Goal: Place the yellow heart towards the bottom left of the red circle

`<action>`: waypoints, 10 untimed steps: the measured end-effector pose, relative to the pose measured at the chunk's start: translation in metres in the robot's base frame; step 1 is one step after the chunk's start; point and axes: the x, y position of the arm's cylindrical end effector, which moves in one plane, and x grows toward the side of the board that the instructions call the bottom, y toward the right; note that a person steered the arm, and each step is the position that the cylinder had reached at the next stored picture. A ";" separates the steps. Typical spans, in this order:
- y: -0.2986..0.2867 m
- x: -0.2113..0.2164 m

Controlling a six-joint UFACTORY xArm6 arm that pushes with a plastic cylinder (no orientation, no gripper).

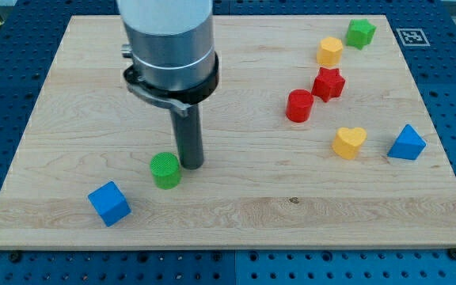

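Observation:
The yellow heart (348,142) lies on the wooden board at the view's right, below and to the right of the red circle (298,105). My tip (190,164) rests on the board left of centre, touching or just beside the right side of a green circle (165,170). The tip is far to the left of the yellow heart and the red circle.
A red star (328,83) sits up-right of the red circle. A yellow hexagon (330,51) and a green block (361,32) lie near the top right. A blue triangle (407,143) is right of the heart. A blue cube (108,203) lies at the bottom left.

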 end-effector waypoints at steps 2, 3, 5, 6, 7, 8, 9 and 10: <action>0.142 0.025; 0.224 0.026; 0.273 -0.015; 0.237 -0.018; 0.177 -0.018; 0.132 -0.019; 0.135 -0.031; 0.164 -0.051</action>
